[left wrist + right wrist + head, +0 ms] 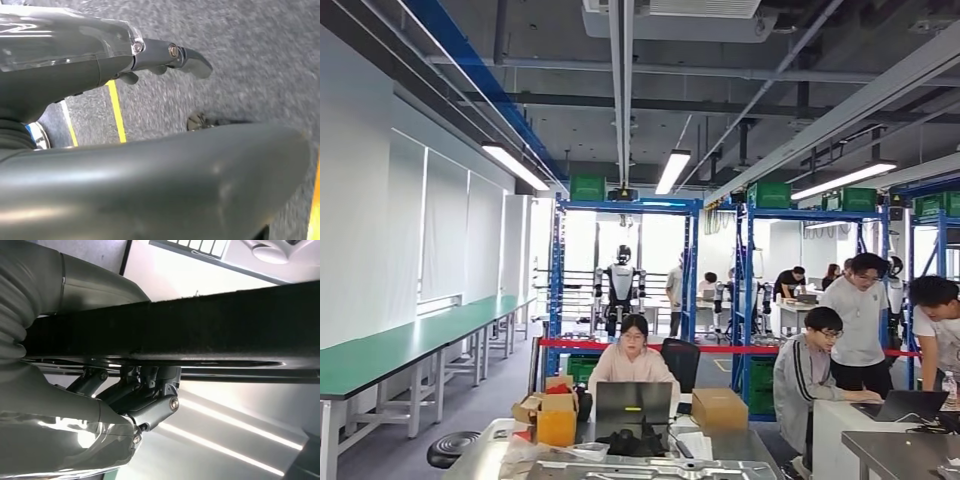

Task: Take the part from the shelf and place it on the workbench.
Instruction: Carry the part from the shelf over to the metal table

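Sheet-metal part (pixel 234 440), bright and flat, lies beneath the right hand (pixel 147 395), whose fingers curl over its dark edge, gripping it. Likely stiff, heavy and slippery; the rim suits best. Left hand (pixel 170 57) hangs empty, fingers apart, above the floor (pixel 245 60).

The left hand (pixel 113 55) has a glossy dark grey back under a clear, shiny cover. Its dark fingers (pixel 188 59) are slim and smooth, with small silver screws at the pivots. A broad, rounded grey thumb (pixel 158 185) carries a soft sheen. The right hand (pixel 113 410) shows a pale grey ribbed cover (pixel 15 305), a clear glossy shell, dark fingers (pixel 151 390) and silver screws.
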`<state>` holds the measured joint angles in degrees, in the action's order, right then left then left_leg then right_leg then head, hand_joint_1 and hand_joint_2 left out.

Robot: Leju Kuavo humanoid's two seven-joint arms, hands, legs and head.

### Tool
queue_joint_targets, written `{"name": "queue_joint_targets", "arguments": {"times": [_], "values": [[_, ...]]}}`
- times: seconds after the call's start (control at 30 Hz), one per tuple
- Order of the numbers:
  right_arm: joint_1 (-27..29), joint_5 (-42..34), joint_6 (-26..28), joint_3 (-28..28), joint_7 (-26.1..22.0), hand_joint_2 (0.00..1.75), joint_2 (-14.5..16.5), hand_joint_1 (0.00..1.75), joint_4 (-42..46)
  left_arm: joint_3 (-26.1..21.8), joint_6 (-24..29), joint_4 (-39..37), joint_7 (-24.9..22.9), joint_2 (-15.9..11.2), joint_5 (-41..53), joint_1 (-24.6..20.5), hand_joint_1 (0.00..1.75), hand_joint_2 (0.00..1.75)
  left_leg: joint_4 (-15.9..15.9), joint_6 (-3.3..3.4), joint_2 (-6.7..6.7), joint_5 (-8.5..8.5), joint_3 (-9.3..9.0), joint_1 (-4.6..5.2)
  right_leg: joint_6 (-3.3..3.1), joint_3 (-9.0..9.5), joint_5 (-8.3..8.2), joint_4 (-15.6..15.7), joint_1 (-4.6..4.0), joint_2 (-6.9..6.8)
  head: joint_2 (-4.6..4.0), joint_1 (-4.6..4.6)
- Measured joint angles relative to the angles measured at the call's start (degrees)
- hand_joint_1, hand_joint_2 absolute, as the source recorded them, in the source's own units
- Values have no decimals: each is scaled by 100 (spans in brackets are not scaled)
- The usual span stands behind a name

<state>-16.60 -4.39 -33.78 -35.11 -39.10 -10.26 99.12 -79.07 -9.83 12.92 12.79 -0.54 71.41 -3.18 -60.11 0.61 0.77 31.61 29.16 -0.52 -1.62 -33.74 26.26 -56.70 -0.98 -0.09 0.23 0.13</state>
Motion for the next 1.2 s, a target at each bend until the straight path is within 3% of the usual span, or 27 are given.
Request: {"name": "queue_joint_targets", "arguments": {"times": [0.07,0.13,0.17,0.2,0.3,0.37,0.43,0.5,0.53,0.6,0.67,0.7,0.77,0.8,0.83,0.9,0.93,1.03,1.07,1.13,1.17,1.2], "values": [[-3,1,-1,-1,-5,175,21,175,3,1,1,0,0,-7,2,-22,0,175,-505,-44,-10,208,259,-12,3,137,37,79,42,-11,-2,2],[22,5,-1,-1,-6,175,32,175,-2,-1,8,0,0,-24,2,-19,0,175,-1142,-106,-12,433,707,-45,17,206,107,83,65,-12,-3,1],[43,8,-1,-1,-7,175,33,175,-3,-1,10,0,0,-29,3,-6,0,175,-1288,-139,-14,435,865,-66,34,249,148,81,80,-9,-3,0],[60,10,0,-1,-8,175,35,175,-4,-1,9,0,0,-33,5,8,0,175,-1247,-173,-17,315,934,-92,58,305,195,77,99,-5,-3,0],[81,15,3,1,-20,175,48,175,-4,1,8,-1,0,-29,11,31,0,175,-384,-293,-35,-386,773,-171,180,509,376,37,166,1,-4,1],[90,24,4,5,-33,175,61,175,-1,1,9,-3,-1,-22,19,26,0,175,-67,-232,-58,-496,714,-154,278,562,495,-23,174,2,1,-4],[96,34,4,10,-39,175,68,175,8,1,9,-4,-1,-21,33,21,0,175,-53,-79,-65,-419,702,-118,349,576,567,-63,174,1,4,-9],[90,39,5,17,-40,175,72,175,26,1,8,-4,1,-23,44,22,0,175,-46,10,-55,-386,635,-115,386,559,617,-198,191,-3,3,-10],[84,39,5,25,-40,175,74,175,35,1,7,-4,2,-23,45,17,0,175,-38,45,-51,-365,594,-114,404,455,689,-413,197,-2,3,-10],[83,40,5,41,-42,175,75,175,46,1,5,-4,2,-23,48,4,0,175,-30,98,-47,-309,535,-97,427,17,957,-1153,197,-1,0,-11],[95,42,5,51,-42,175,75,175,45,1,4,-4,3,-23,50,3,0,175,-30,126,-39,-242,473,-62,411,-467,1131,-1793,186,1,-1,-11],[98,43,5,53,-42,175,75,175,44,1,4,-4,3,-23,50,7,0,175,-29,135,-33,-205,428,-40,380,-586,1049,-1837,170,2,-2,-11],[98,44,5,63,-42,175,75,175,45,0,4,-4,6,-22,50,8,0,175,-20,147,-18,-133,322,-1,252,-517,557,-1303,96,6,-3,-11],[96,44,5,72,-42,175,75,175,46,1,2,-8,8,-10,50,6,0,175,-10,148,-11,-103,272,4,152,-409,307,-921,37,3,-3,-9],[94,45,6,81,-41,175,76,175,47,1,-1,-11,13,1,51,4,0,175,8,139,-5,-82,241,-2,53,-313,165,-601,-17,3,-4,-9],[89,48,7,98,-40,175,80,175,53,0,-5,-19,26,22,53,8,0,175,54,86,-6,-76,199,-33,-84,-192,104,-256,-90,7,-2,-8],[89,49,8,105,-39,175,83,175,58,-1,-5,-20,32,23,55,11,0,175,81,49,-12,-96,163,-41,-112,-138,110,-164,-97,15,-2,-10],[84,59,26,115,-44,175,107,175,81,1,-9,-20,41,27,58,-4,0,175,-40,-6,-36,-19,114,-45,-96,133,41,86,-38,3,-3,-12],[80,62,39,116,-48,175,121,175,87,1,-7,-20,44,20,58,-18,0,175,-257,-16,-39,104,221,-48,-72,205,43,134,-13,-5,-3,-10],[97,70,63,117,-56,175,146,175,88,1,2,-20,45,-5,58,-29,0,175,-887,-63,-40,372,607,-62,-43,270,87,155,8,-10,-4,-10],[118,67,70,117,-57,175,156,175,87,0,5,-20,44,-16,59,-20,0,175,-1138,-98,-41,438,795,-75,-24,294,117,153,22,-7,-4,-10],[142,41,65,119,-50,175,163,175,87,-1,6,-20,43,-24,59,-8,0,175,-1222,-138,-42,400,907,-90,-5,325,147,152,38,0,-4,-10]]}}
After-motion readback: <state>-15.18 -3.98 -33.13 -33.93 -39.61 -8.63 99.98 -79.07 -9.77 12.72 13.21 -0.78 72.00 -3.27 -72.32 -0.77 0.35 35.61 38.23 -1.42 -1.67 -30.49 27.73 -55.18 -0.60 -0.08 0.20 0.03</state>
